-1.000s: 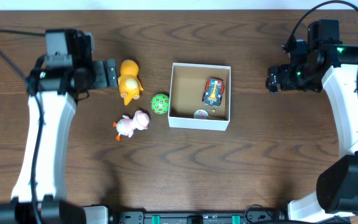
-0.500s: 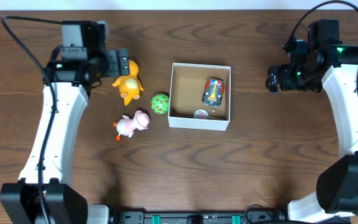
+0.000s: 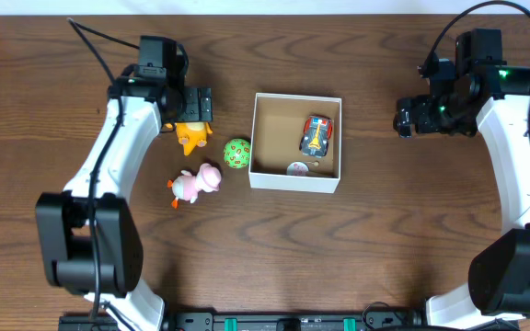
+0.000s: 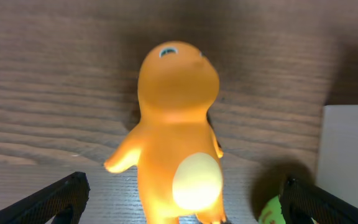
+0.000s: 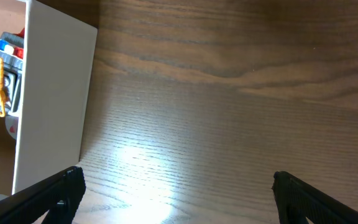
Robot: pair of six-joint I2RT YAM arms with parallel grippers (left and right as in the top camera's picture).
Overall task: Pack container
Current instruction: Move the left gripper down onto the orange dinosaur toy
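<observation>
The left arm (image 3: 109, 175) and the right arm (image 3: 523, 156) were white with black joints. The left gripper (image 4: 179, 202) was black. A thin black cable (image 3: 449, 28) looped at the right arm's twelve o'clock, near a tiny green light (image 3: 502, 74).

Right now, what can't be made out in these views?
- Overhead: orange toy, upper part hidden under left gripper.
- Overhead: round item in the container, too small to identify.
- Right wrist: toy car partly hidden by container wall.
- Left wrist: green ball cut off by bottom edge.
</observation>
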